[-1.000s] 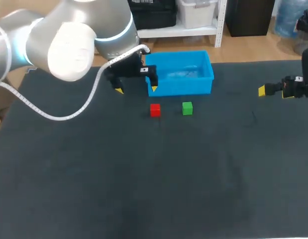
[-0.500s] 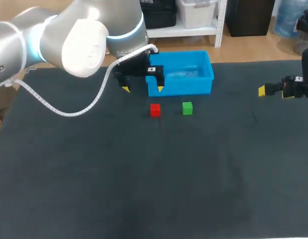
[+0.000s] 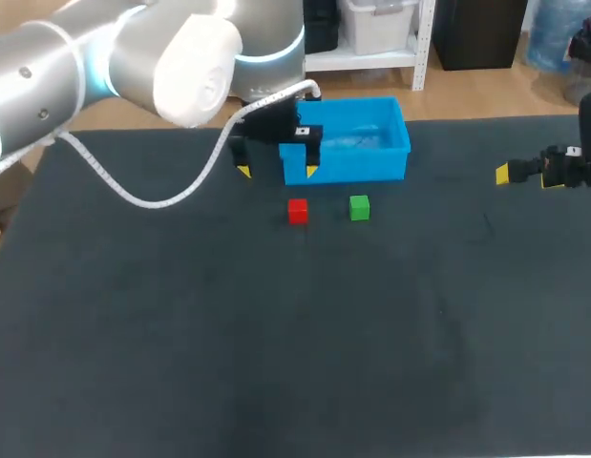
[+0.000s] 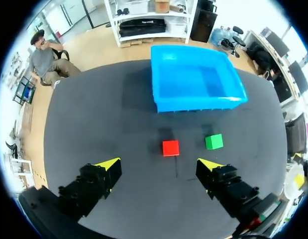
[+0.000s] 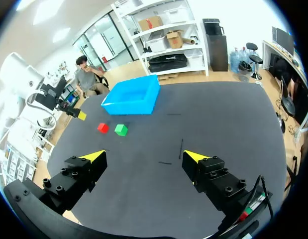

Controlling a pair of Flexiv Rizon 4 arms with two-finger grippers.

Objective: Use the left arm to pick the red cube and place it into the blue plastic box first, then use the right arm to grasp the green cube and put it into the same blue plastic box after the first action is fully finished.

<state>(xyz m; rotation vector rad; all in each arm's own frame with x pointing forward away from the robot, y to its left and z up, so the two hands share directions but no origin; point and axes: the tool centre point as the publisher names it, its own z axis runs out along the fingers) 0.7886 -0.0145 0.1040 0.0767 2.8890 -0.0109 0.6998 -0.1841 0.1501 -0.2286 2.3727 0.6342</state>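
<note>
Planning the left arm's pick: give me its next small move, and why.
Probably lower the open left claw forward onto the red cube: the cube lies untouched on the table just ahead of it, and the blue plastic box holds no cube yet.

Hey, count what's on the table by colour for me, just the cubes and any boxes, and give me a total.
Red: 1, the red cube
Green: 1, the green cube
Blue: 1, the blue plastic box
Total: 3
</note>
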